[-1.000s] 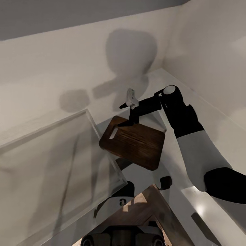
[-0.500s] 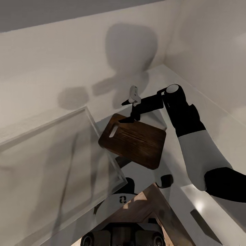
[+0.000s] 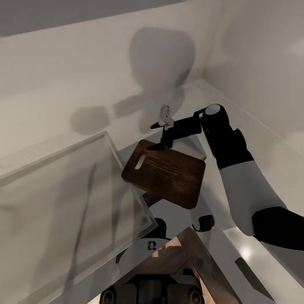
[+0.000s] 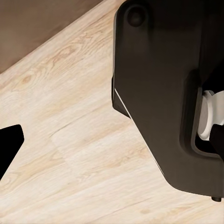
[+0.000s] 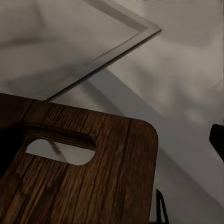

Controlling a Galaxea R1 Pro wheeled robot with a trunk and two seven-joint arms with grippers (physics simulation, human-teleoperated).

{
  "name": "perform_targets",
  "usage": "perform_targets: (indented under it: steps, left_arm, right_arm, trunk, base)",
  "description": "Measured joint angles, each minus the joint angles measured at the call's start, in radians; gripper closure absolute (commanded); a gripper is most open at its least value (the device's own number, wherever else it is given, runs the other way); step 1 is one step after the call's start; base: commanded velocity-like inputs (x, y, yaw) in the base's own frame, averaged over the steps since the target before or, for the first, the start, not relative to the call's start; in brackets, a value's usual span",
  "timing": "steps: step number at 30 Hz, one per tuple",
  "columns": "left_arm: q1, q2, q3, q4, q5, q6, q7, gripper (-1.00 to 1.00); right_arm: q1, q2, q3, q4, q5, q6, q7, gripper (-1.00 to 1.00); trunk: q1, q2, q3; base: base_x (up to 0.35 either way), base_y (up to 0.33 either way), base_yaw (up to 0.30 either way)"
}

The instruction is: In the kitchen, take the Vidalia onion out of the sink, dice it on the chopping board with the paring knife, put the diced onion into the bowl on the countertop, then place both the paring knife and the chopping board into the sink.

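Here, at centre frame of the head view, the right gripper (image 3: 161, 145) is open at the far edge of the chopping board (image 3: 166, 173), which rests unheld at the glossy countertop (image 3: 202, 105). The edge of a large clear glass panel lies left of the board. The left gripper's state cannot be told; its wrist view faces pale wood floor (image 4: 79, 140).
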Motion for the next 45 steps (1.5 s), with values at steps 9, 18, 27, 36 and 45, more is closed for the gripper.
perform_targets:
  steps: [9, 18, 27, 36, 45]
  left_arm:
    - [0.000, 0.000, 0.000, 0.000, 0.000, 0.000, 0.000, -1.00]
    - [0.000, 0.000, -0.001, 0.000, 0.000, 0.000, 0.000, -1.00]
    - [0.000, 0.000, -0.001, 0.000, 0.000, 0.000, 0.000, -1.00]
    - [0.000, 0.000, -0.001, 0.001, 0.000, 0.000, 0.000, -1.00]
    - [0.000, -0.001, -0.001, 0.007, 0.000, 0.000, 0.000, -1.00]
  right_arm:
    - [0.000, 0.009, 0.004, 0.000, 0.000, 0.003, -0.053, -1.00]
    - [0.000, 0.049, 0.007, 0.002, -0.002, 0.005, -0.069, -1.00]
    - [0.000, 0.062, 0.007, 0.009, -0.003, 0.004, -0.074, -1.00]
    - [0.002, 0.052, 0.007, 0.017, -0.003, 0.002, -0.074, -1.00]
    - [0.006, 0.048, 0.006, 0.030, -0.001, 0.002, -0.075, -1.00]
  trunk:
    - [0.000, 0.000, 0.000]
    - [0.000, 0.000, 0.000]
    - [0.000, 0.000, 0.000]
    - [0.000, 0.000, 0.000]
    - [0.000, 0.000, 0.000]
  base:
    - [0.000, 0.000, 0.000]
    - [0.000, 0.000, 0.000]
    - [0.000, 0.000, 0.000]
    - [0.000, 0.000, 0.000]
    - [0.000, 0.000, 0.000]
